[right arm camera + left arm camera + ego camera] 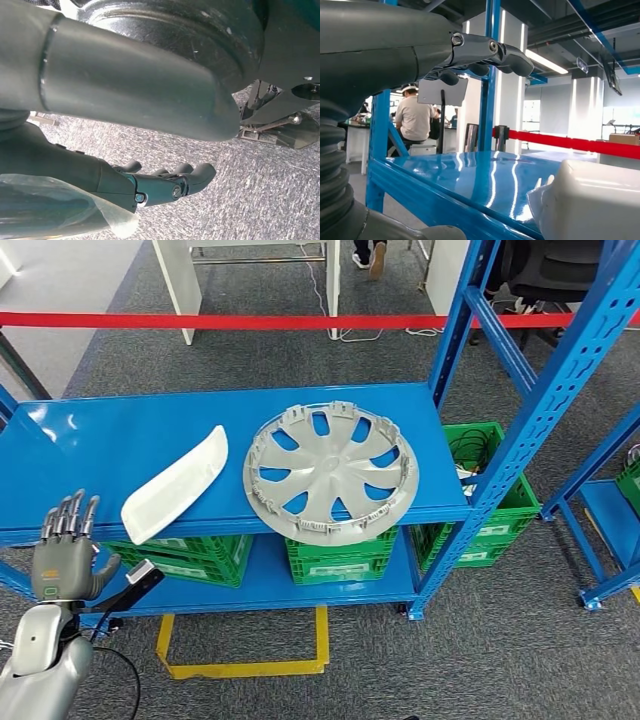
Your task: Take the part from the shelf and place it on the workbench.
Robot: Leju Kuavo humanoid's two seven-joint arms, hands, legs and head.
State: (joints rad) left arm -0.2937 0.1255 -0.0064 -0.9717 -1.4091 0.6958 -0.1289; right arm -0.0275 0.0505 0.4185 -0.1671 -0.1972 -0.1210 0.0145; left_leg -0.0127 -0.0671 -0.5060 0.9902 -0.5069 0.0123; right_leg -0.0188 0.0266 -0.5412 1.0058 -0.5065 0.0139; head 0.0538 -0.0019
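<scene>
A blue metal shelf (113, 440) stands before the robot, and its upper deck carries two parts. The white curved part (175, 485) lies toward the front edge of the deck, set at an angle, its lower end reaching the edge. Just beside it on the robot's right lies a silver wheel cover (330, 472), flat on the deck, with its near rim overhanging the front edge; the two parts are close but apart. The left hand (66, 552) is raised in front of the shelf, below and to the left of the white part, fingers extended upward and spread, thumb out to the side, grasping nothing and touching no part. The left wrist view confirms this: the fingers (490, 50) extend above the glossy blue deck (478, 175), with the white part (591, 202) near but untouched. The right hand (151, 185) hangs over grey carpet, fingers loosely extended with nothing between them. Green crates (340, 558) occupy the lower deck of the shelf, and another green crate (490, 505) holding cables sits further right. A red barrier tape (226, 321) runs across behind the shelf. Yellow floor marking (241, 665) lies on the carpet in front of the shelf. A seated person (412, 117) appears in the background of the left wrist view.
</scene>
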